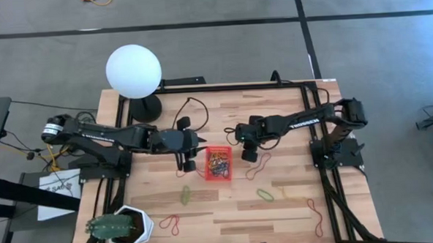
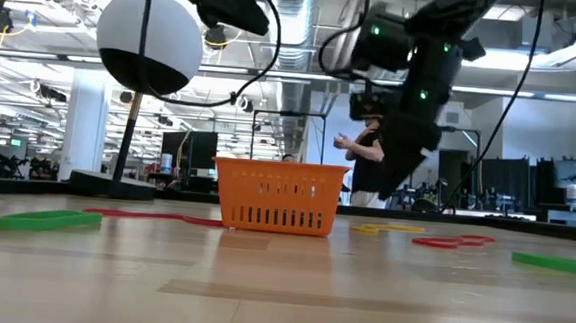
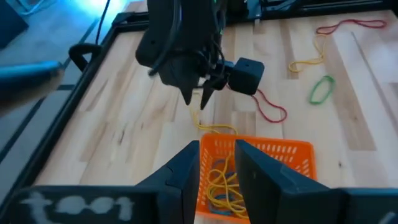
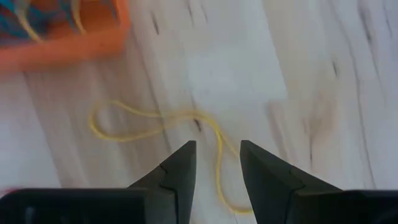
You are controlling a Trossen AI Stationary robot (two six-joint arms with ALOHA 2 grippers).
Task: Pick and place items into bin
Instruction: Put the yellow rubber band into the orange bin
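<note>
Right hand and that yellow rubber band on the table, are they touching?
Apart. In the right wrist view the right hand hangs open above the yellow rubber band, with bare wood visible between its fingertips and the loop.

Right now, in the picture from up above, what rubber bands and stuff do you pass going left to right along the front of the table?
Plant pot → red band → green band → red basket → second green band → long red band.

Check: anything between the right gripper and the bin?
Only bare wood and a yellow band, lying on the table between the right gripper and the bin, seen in the right wrist view.
</note>
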